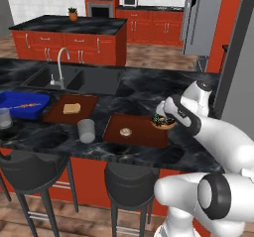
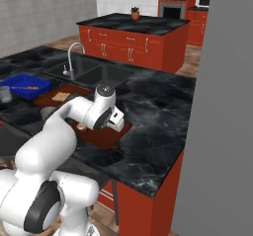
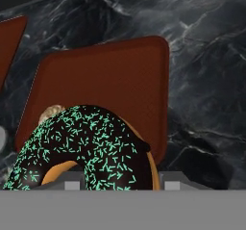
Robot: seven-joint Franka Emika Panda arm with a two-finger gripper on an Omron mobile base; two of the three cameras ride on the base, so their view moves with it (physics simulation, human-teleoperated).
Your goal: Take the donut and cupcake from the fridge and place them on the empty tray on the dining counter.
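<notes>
My gripper (image 1: 163, 118) is shut on the donut (image 1: 162, 121), a chocolate-iced ring with teal-green sprinkles. It hovers just over the right edge of the plain red-brown tray (image 1: 144, 134) on the dining counter (image 1: 139, 89). The cupcake (image 1: 125, 131) sits on the left part of that tray. In the hand view the donut (image 3: 89, 149) is large and close, and the cupcake (image 3: 50, 112) peeks out behind it on the tray (image 3: 105, 80). The grey fridge (image 1: 201, 23) stands far back on the right.
To the left of the plain tray stand a grey cup (image 1: 86, 130), a like tray with a bread slice (image 1: 69, 109), a blue tray (image 1: 22, 104) and a glass (image 1: 5, 117). A sink (image 1: 74, 80) lies behind them. Stools (image 1: 131, 186) line the counter's near edge.
</notes>
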